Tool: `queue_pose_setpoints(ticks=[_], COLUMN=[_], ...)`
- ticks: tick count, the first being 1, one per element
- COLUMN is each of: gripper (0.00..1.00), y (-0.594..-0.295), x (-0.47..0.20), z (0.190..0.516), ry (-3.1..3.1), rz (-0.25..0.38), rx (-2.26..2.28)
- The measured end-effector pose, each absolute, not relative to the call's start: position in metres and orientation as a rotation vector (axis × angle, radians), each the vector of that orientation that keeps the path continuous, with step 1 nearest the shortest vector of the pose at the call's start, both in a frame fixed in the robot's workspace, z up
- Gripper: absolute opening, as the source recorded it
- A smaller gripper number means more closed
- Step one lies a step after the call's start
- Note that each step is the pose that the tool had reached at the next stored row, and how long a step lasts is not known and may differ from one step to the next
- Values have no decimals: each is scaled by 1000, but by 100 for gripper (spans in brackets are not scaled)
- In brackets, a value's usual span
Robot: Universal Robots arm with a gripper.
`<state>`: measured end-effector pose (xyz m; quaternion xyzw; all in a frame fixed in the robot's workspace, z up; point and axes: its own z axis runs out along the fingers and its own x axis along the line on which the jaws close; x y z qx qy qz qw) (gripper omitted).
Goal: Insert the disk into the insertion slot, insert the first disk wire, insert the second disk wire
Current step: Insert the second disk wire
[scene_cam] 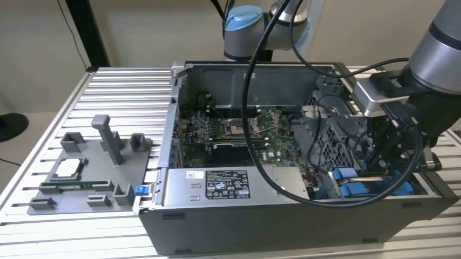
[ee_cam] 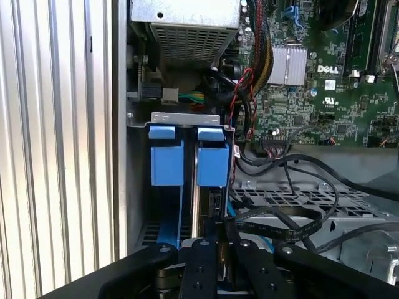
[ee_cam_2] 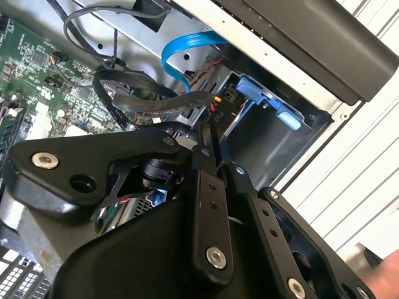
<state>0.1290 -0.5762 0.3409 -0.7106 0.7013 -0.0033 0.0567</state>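
Ribbed aluminium forms the table [scene_cam: 43,108] on which an open computer case [scene_cam: 288,221] is set, with a grey fixture tray [scene_cam: 86,172] lying to the exterior view's left of it. Inside the case a green motherboard [scene_cam: 238,129] is seen, and a silver power-supply box [scene_cam: 223,186] with a white label sits along the near wall. The robot arm [scene_cam: 439,54] is reached down into the case at the exterior view's right, over the drive bay area where blue plastic clips [scene_cam: 357,186] are visible.

In the first wrist view the insertion slot [ee_cam: 140,180] is seen as a grey metal bay beside the case wall, and two blue frame pieces stand side by side in it; the disk [ee_cam: 212,165] is seated there, its blue frame toward the camera. The end effector [ee_cam: 219,240] is positioned just at the near edge of the disk, with its fingers [ee_cam: 201,261] drawn narrowly together on a thin dark part; what exactly is gripped cannot be told. A flat black cable [ee_cam_2: 156,103] and a blue cable [ee_cam_2: 187,47] are looped just beyond the end effector [ee_cam_2: 212,159] in the second wrist view.
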Motion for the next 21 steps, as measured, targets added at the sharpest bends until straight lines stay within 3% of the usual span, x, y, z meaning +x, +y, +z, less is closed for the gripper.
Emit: queue_pose_setpoints(ticks=[21], gripper=[0], y=[-576], x=[129], z=[342], ry=[2128], rz=[-9], rx=[-2154])
